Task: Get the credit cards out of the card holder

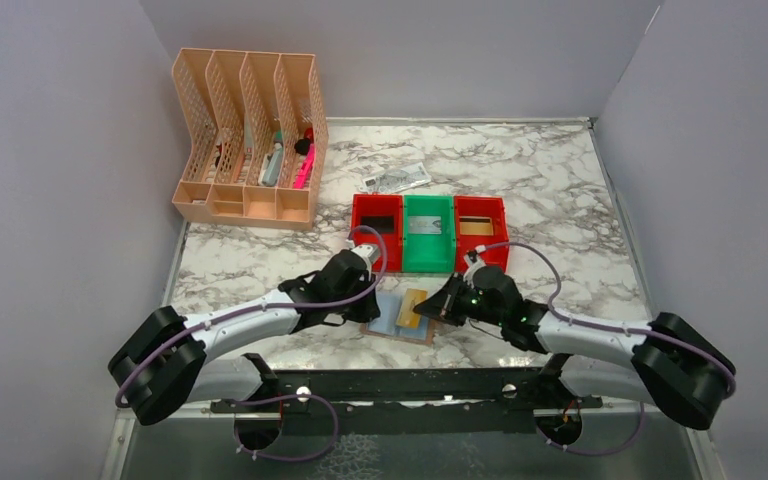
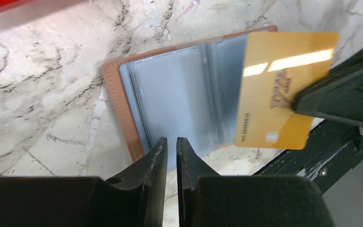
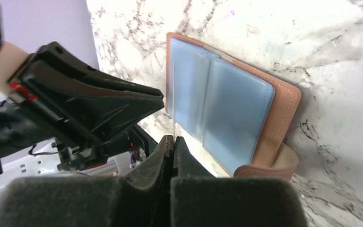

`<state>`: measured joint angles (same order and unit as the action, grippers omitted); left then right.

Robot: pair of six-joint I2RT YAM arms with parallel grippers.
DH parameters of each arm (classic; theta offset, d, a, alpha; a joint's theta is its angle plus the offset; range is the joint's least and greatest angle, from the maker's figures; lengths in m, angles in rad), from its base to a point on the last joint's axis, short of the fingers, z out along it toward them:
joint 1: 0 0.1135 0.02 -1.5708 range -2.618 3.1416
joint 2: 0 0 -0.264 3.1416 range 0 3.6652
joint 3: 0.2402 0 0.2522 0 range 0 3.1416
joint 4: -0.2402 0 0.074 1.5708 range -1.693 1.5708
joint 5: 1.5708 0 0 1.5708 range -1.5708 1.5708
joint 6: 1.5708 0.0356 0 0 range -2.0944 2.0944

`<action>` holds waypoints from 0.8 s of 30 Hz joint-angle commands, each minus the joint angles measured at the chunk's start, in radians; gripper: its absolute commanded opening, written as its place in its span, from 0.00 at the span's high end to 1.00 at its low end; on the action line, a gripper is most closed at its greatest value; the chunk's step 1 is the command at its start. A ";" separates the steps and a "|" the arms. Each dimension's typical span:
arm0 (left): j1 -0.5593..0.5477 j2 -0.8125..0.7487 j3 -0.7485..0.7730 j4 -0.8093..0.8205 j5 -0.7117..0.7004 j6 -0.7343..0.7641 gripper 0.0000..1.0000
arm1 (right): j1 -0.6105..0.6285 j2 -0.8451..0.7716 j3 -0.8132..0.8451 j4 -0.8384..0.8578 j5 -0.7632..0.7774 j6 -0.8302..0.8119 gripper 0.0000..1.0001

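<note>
Top view: the card holder (image 1: 386, 318) lies open on the marble tabletop (image 1: 560, 200), low in the frame's centre. The right tool (image 1: 428, 309) is clenched on a gold credit card (image 1: 412, 304) over the holder's right half.

Left wrist view: the left tool (image 2: 172, 147) shows a slim gap at the holder's edge; I cannot tell whether it pinches anything.

Right wrist view: the card stands edge-on between pressed-together fingers.

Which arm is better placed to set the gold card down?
Right. The right gripper is shut on the gold card over the card holder; the left gripper is busy at the holder's edge.
</note>
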<state>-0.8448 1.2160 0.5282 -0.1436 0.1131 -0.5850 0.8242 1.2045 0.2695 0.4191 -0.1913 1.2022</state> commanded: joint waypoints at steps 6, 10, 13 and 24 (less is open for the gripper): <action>-0.004 -0.044 0.061 -0.057 -0.056 0.032 0.80 | -0.004 -0.300 0.076 -0.429 0.211 -0.163 0.99; -0.004 -0.082 0.084 -0.106 -0.090 0.048 0.70 | -0.003 -0.379 0.160 -0.618 0.407 -0.237 0.99; -0.004 -0.127 0.099 -0.153 -0.139 0.060 0.60 | -0.003 -0.406 0.248 -0.741 0.588 -0.305 0.99; 0.037 -0.130 0.225 -0.348 -0.273 0.183 0.36 | -0.065 -0.227 0.493 -0.808 0.849 -0.567 0.99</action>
<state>-0.8352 1.0637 0.6914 -0.4034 -0.0978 -0.4793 0.7967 0.9333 0.7155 -0.3511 0.5365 0.7609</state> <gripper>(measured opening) 0.622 0.017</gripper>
